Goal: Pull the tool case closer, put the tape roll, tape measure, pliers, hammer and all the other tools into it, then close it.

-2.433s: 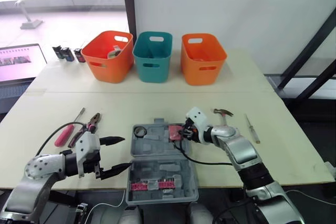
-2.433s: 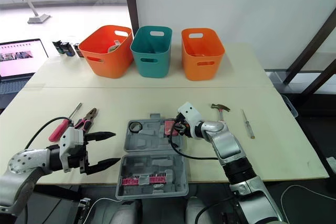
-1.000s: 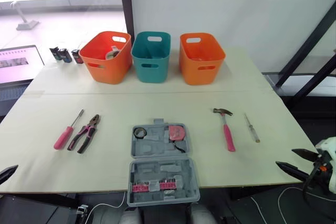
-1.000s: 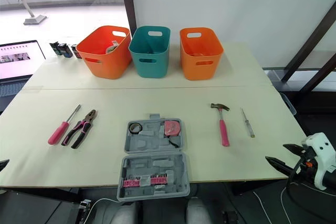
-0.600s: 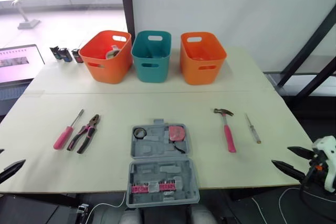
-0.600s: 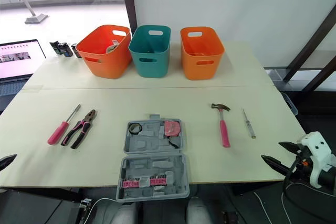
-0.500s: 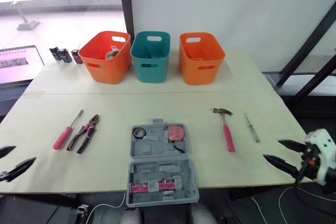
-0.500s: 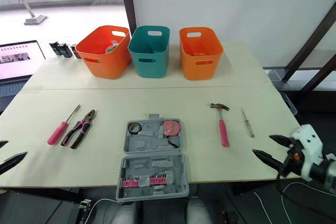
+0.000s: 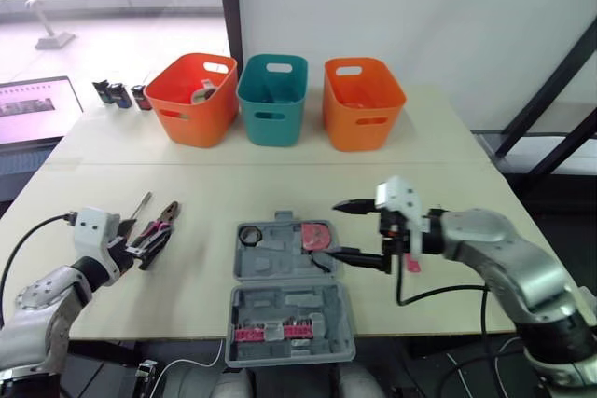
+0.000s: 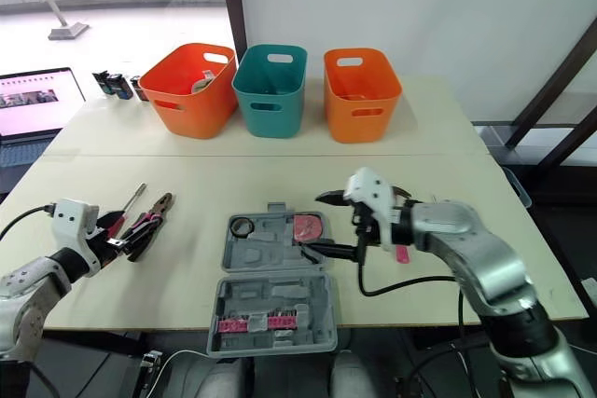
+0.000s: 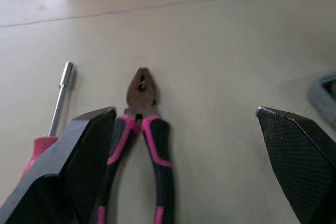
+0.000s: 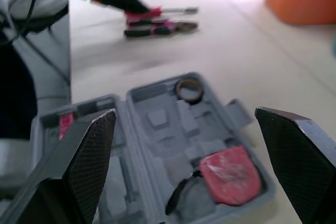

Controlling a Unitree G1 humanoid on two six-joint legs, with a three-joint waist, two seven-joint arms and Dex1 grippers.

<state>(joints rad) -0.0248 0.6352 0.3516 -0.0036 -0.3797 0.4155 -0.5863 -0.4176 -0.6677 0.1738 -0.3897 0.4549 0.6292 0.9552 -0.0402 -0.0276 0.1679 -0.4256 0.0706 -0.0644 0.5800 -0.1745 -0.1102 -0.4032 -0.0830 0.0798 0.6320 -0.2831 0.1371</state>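
The left gripper (image 11: 186, 114) sits at the lower left of the head view, its two black fingers spread wide and holding nothing. The pliers (image 11: 144, 140) lie just ahead, between those fingers but closer to one of them. Their handles are nearest the gripper and their nose points away. In the head view their long axis slants from lower left to upper right. One pink-handled screwdriver (image 10: 133, 198) lies just beside them, roughly parallel.

The right gripper (image 9: 336, 227) hovers at centre frame, also wide and empty, by the right edge of the far half of the open grey tool case (image 9: 280, 272). The one red tape measure (image 9: 315, 235) lies in that half, just left of the fingertips. One tape roll (image 9: 249, 234) sits at that half's left corner. The near half holds a row of pink bits (image 9: 270, 333). One pink hammer handle (image 9: 411, 264) peeks out past the right arm.

The left arm is clearly nearer the pliers, so they look like its pick, grasped across the handles.

Three bins stand across the upper frame: an orange bin (image 9: 191, 114), a teal bin (image 9: 270, 116) and a second orange bin (image 9: 364, 118).
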